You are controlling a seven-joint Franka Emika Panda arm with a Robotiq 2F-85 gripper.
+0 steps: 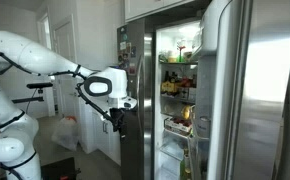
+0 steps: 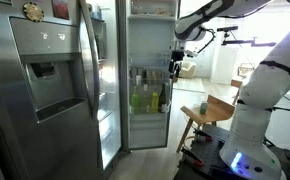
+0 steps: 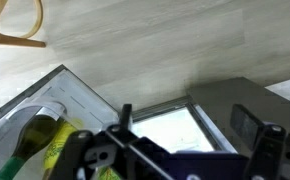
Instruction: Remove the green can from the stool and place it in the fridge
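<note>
Fridge (image 1: 257, 100) open, gripper (image 1: 114, 122) nr it, jaws unclear

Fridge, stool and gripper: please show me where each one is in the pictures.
fridge (image 2: 45, 145): in an exterior view, on the bare steel of its dispenser door.
stool (image 2: 211, 109): in an exterior view, on its wooden seat.
gripper (image 1: 113, 124): in an exterior view, midway between its fingertips.

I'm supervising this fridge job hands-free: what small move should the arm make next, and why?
Probably ease the gripper forward into the fridge: it hangs at the open doorway, short of the lit shelves, with bottles below in the wrist view. Whether it holds the can is unclear.
</note>
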